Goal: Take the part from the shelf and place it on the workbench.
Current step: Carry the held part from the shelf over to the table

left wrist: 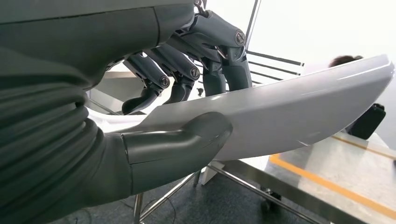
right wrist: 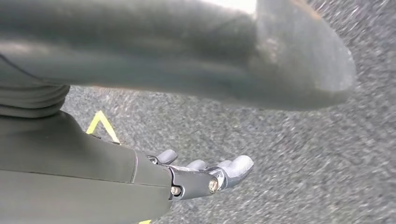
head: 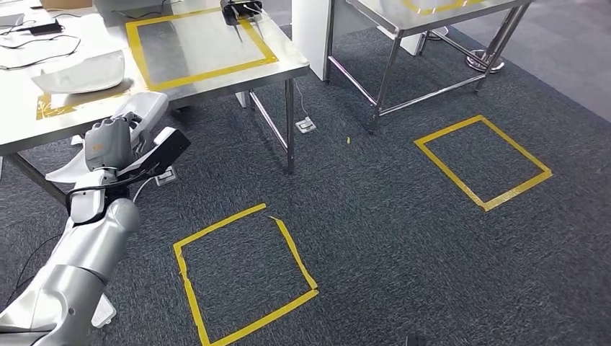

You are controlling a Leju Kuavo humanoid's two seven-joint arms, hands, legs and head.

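Close up, the left hand (left wrist: 154, 116) held a long, curved white part (left wrist: 299, 109). Its thick grey thumb (left wrist: 187, 142) pressed against one face of the part, and the darker fingers (left wrist: 187, 70) curled over the opposite edge, so the part was clamped between them. Most of the part reached out beyond the fingertips, over the edge of a steel workbench (left wrist: 336, 172) with a yellow tape line.

From the head view, the left hand (head: 108, 144) sat at the end of a silver arm, just beside the near edge of the workbench (head: 288, 61). The white part (head: 140, 112) stuck out past the fingers on both sides, one end toward the bench and the other toward the carpet. A second white part (head: 79, 72) lay on the bench top, well apart from the fingers.

The right hand (right wrist: 205, 175) hung above dark speckled carpet (right wrist: 303, 163). Its fingers were extended side by side with nothing between them.
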